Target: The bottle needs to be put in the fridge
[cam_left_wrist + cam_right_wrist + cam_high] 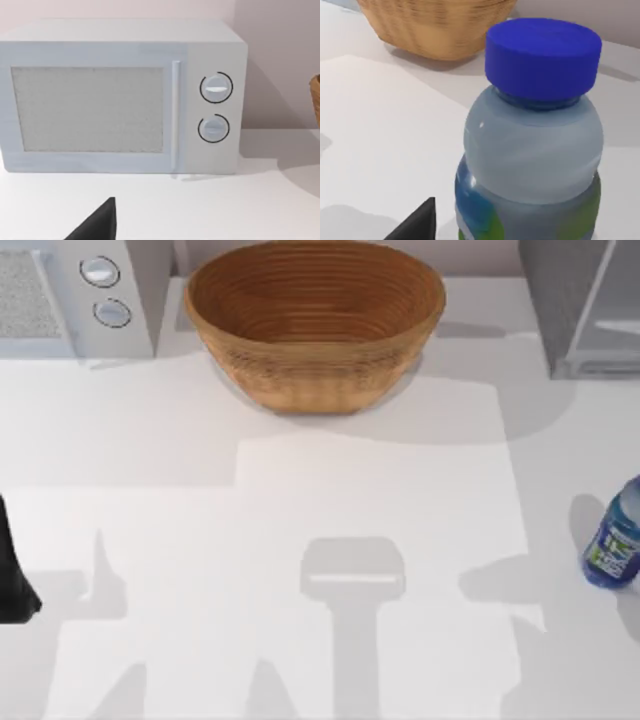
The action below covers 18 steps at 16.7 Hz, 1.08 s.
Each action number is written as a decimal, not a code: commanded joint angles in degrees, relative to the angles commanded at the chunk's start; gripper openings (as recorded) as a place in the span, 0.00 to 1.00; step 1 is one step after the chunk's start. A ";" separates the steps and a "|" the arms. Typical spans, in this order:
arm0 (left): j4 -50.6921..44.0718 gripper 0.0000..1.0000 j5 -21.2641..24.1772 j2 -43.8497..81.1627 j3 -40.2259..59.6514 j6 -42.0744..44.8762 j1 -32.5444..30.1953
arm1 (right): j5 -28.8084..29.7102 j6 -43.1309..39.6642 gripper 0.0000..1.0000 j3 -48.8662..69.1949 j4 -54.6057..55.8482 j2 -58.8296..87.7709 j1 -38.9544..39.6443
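No readable text, brand or number anywhere. Bottle (pixel 615 545) label carried white, green and blue print, letters too blurred to read in top view; right wrist view caught only label's upper edge, no lettering there (pixel 532 150). Microwave (pixel 120 95) knobs bore only plain line marks, no digits or symbols around them. Fridge (pixel 580 300) panel and basket (pixel 315 320) carried no markings.
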 joint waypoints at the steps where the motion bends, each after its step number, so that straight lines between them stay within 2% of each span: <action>1: 0.00 1.00 0.00 0.00 0.00 0.00 0.00 | -2.30 -0.66 1.00 0.26 2.79 3.77 -1.04; 4: 0.00 1.00 0.00 0.00 0.00 0.00 0.00 | -7.81 -2.19 1.00 0.79 9.38 12.92 -3.46; 8: 0.00 1.00 0.00 0.00 0.00 0.00 0.00 | -11.87 -3.35 1.00 1.35 14.05 18.87 -4.85; 14: 0.00 1.00 0.00 0.00 0.00 0.00 0.00 | -11.76 -3.15 1.00 1.27 14.21 18.95 -4.49; 18: 0.00 1.00 0.00 0.00 0.00 0.00 0.00 | -7.47 1.40 1.00 3.64 19.29 21.85 -0.23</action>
